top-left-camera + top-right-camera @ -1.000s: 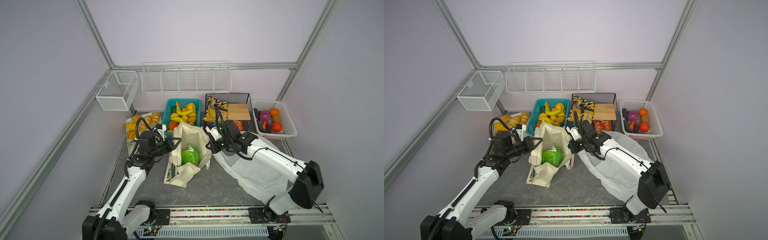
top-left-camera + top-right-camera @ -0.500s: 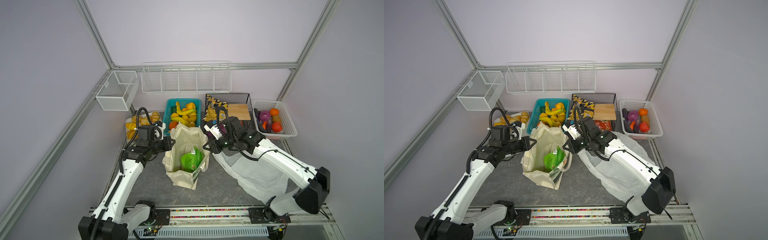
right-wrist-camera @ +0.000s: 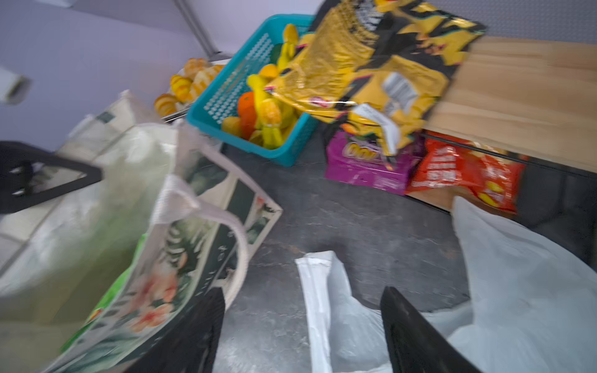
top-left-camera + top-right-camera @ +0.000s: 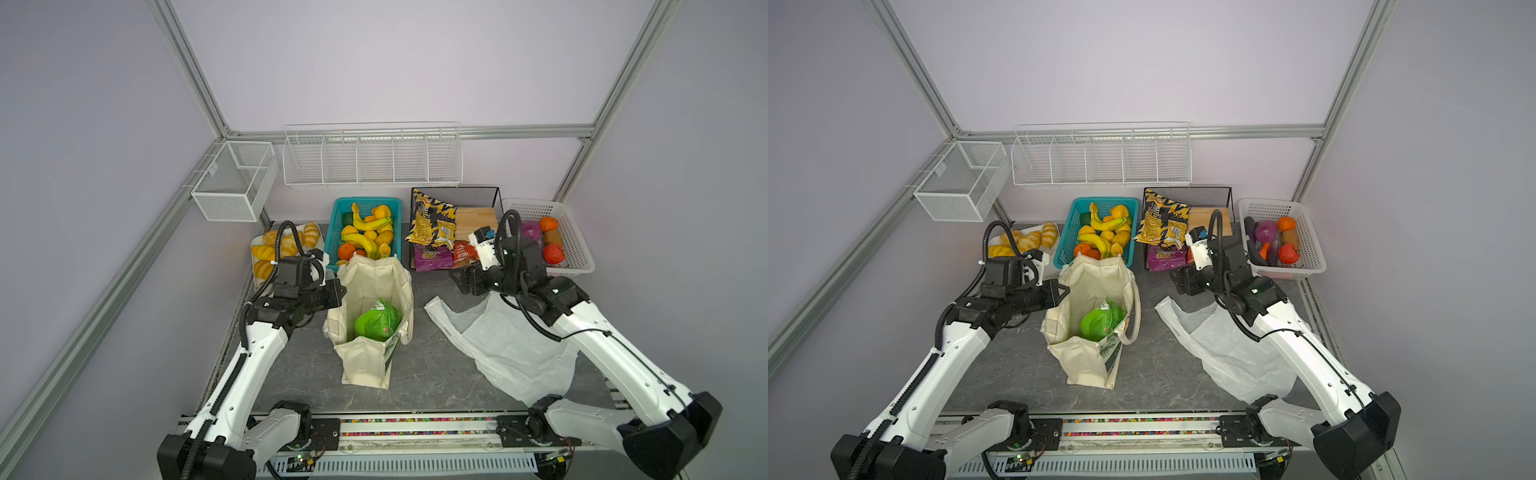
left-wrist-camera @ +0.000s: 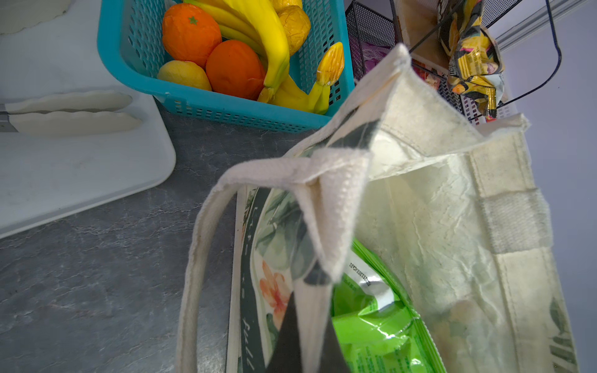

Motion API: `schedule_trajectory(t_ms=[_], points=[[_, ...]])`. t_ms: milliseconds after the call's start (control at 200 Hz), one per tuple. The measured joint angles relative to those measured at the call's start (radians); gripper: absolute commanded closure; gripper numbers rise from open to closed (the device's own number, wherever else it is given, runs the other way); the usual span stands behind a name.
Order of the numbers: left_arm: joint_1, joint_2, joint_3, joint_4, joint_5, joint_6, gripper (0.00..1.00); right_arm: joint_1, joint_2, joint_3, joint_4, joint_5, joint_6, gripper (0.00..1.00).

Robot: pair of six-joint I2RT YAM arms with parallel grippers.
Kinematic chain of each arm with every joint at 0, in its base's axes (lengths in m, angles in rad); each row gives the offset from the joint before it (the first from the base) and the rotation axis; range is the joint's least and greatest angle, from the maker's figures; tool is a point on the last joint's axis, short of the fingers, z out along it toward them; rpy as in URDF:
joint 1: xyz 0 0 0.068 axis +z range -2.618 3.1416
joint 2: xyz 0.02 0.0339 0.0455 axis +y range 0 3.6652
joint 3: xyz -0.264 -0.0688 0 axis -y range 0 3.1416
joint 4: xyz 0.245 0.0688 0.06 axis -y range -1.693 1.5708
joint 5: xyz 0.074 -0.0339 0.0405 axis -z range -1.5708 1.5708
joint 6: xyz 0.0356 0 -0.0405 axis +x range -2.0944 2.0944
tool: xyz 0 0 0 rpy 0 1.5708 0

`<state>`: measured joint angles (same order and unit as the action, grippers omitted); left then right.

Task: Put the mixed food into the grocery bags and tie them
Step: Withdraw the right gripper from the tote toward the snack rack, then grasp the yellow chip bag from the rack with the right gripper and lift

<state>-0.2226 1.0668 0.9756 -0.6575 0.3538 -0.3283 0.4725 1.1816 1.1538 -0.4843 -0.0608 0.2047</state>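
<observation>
The cream canvas tote [image 4: 365, 286] [image 4: 1088, 286] stands open mid-table with the bright green snack bag [image 4: 376, 322] [image 4: 1100, 322] [image 5: 371, 323] inside. My left gripper [image 4: 338, 291] [image 4: 1061, 291] [image 5: 310, 310] is shut on the tote's left rim. My right gripper [image 4: 459, 282] [image 4: 1177, 282] [image 3: 300, 290] hangs open and empty, to the right of the tote, above a handle of the flat white plastic bag [image 4: 507, 349] [image 4: 1229, 349] [image 3: 533, 274]. The black-and-yellow snack bag [image 4: 430, 224] [image 4: 1160, 224] [image 3: 371, 64] leans in the black rack. An orange-red round vegetable [image 4: 552, 252] [image 4: 1288, 252] lies in the white basket.
At the back stand a tray of bread rolls [image 4: 270, 249], a teal fruit basket [image 4: 332, 232], a black wire rack [image 4: 457, 193] with a wooden board, purple and red packets, and the white basket [image 4: 577, 249]. Wire baskets hang on the walls.
My right gripper has opened, let go of the tote's right rim and drawn back to the right. My left gripper has kept its hold on the tote's left rim.
</observation>
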Motion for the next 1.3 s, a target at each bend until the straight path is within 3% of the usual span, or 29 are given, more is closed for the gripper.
schedule_trajectory(t_ms=[185, 480, 885, 1140, 1300], points=[[0.0, -0.003, -0.009, 0.018, 0.001, 0.0, 1.0, -0.051, 0.075, -0.055, 0.104, 0.024, 0.066, 0.08], [0.0, -0.008, -0.025, 0.045, 0.006, 0.0, 1.0, -0.054, 0.278, -0.061, 0.212, 0.033, 0.069, 0.16], [0.0, -0.017, -0.032, 0.055, 0.009, 0.0, 1.0, -0.093, 0.531, 0.205, 0.229, -0.018, -0.032, 0.5], [0.0, -0.019, -0.033, 0.056, 0.009, 0.0, 1.0, -0.096, 0.56, 0.274, 0.183, -0.032, -0.108, 0.83], [0.0, -0.02, -0.033, 0.057, 0.009, 0.0, 1.0, -0.096, 0.548, 0.272, 0.13, -0.023, -0.161, 0.93]])
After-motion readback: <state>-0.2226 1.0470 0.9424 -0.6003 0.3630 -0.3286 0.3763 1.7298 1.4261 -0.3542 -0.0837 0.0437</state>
